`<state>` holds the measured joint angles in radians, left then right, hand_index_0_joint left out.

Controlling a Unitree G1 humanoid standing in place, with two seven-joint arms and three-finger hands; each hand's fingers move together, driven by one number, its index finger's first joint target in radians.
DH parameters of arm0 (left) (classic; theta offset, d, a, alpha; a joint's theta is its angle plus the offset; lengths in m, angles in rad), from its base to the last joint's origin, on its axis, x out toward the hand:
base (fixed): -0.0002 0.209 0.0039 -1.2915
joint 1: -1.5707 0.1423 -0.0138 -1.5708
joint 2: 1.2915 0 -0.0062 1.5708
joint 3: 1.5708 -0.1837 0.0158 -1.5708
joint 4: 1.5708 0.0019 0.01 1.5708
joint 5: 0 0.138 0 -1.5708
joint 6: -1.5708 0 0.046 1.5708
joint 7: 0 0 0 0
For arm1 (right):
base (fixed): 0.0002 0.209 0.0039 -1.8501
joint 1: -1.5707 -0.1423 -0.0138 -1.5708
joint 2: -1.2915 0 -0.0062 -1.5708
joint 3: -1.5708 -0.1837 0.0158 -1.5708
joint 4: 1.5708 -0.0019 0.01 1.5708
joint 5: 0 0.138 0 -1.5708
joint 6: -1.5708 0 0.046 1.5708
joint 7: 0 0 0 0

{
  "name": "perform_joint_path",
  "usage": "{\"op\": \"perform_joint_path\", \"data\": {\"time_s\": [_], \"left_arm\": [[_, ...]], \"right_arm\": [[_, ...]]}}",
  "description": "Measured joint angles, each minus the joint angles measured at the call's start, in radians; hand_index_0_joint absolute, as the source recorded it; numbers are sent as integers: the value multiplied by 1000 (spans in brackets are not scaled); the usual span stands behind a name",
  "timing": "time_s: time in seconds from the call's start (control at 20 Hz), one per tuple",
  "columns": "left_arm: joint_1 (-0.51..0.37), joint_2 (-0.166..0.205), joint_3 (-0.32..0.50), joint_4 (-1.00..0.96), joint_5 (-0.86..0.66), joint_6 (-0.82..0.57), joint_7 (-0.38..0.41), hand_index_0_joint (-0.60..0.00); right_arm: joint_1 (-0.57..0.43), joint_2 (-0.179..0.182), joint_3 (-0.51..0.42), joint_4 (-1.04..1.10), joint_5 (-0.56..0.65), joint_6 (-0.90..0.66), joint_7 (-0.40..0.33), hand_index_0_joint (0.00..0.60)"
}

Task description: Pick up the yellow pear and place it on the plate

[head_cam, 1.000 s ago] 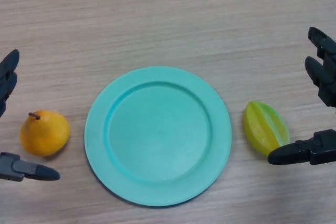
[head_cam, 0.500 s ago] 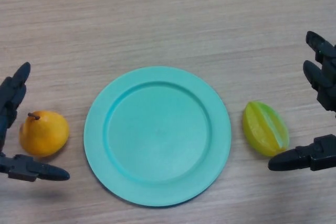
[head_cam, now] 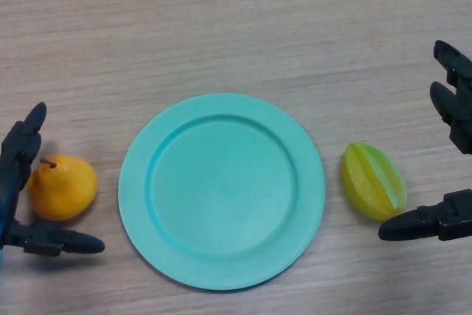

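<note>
Your left hand (head_cam: 18, 182) brackets the yellow pear (head_cam: 63, 187), fingers spread and not yet clamped; your right hand (head_cam: 450, 160) hangs open beside the starfruit (head_cam: 373, 180).

A yellow-green star fruit (head_cam: 373, 181) lies on its side on the light wood-grain desk (head_cam: 236, 27), its ridges running lengthwise and tilted. The desk's grain runs side to side, and the star fruit rests toward the desk's right part.

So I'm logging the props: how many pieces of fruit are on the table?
2: the yellow pear left of the plate, the green-yellow star fruit right of it. None looks hidden.
</note>
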<state>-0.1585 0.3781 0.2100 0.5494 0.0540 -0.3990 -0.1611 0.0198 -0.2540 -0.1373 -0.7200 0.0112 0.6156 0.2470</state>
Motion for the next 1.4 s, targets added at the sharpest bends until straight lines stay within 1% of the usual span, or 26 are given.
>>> {"op": "perform_joint_path", "data": {"time_s": [0.05, 0.1, 0.15, 0.2, 0.25, 0.3, 0.35, 0.4, 0.65, 0.8, 0.95, 1.05, 1.1, 1.15, 1.2, 1.25, 1.35, 1.4], "left_arm": [[-4, 0, -1, 17, 0, -15, 18, -50], [-7, 1, -2, 31, 1, -40, 32, -200], [-12, 4, -2, 47, 7, -72, 43, -200], [-24, 18, -10, 86, 48, -128, 75, -246], [-29, 30, -24, 98, 59, -135, 90, -346], [-35, 32, -26, 119, 85, -148, 109, -496], [-36, 32, -28, 132, 95, -160, 116, -573], [-36, 33, -32, 144, 119, -186, 148, -600], [-34, 34, -38, 139, 122, -199, 155, -600], [4, 36, -36, 23, 150, -192, 152, -600], [39, 37, -21, -175, 147, -150, 142, -600], [38, 37, 18, -263, 144, -145, 141, -401], [41, 36, 28, -294, 125, -130, 141, -448], [49, 28, 27, -343, 124, -85, 137, -548], [59, -8, 21, -452, 118, -10, 106, -600], [55, -26, -5, -491, 118, -9, 100, -600], [40, -64, -102, -509, 134, -8, 55, -600], [45, -91, -166, -534, 145, 52, -22, -600]], "right_arm": [[-1, 0, 0, -5, -6, 5, 0, 0], [-4, 0, 0, -12, -7, 5, 0, 0], [-7, 0, 1, -12, -8, 5, 0, 0], [-7, 0, 1, -17, -9, 8, 0, 0], [-7, 0, 1, -21, -9, 15, 0, 0], [-7, 0, 1, -25, -12, 17, 0, 0], [-6, 0, 0, -36, -14, 22, 0, 0], [-5, 0, 0, -61, -20, 28, 0, 0], [10, 10, 0, -91, -20, 39, 0, 0], [10, 10, -2, -100, -19, 40, 0, 0], [13, 10, -4, -112, -20, 40, -1, 0], [16, 10, -7, -123, -19, 40, -1, 0], [16, 10, -16, -126, -19, 40, 0, 0], [18, 10, -30, -128, -19, 40, 0, 0], [22, 10, -56, -129, -19, 40, 0, 0], [23, 10, -68, -129, -19, 40, 0, 0], [23, 11, -71, -129, -18, 40, 0, 0], [27, 12, -82, -129, -9, 40, 0, 0]]}}
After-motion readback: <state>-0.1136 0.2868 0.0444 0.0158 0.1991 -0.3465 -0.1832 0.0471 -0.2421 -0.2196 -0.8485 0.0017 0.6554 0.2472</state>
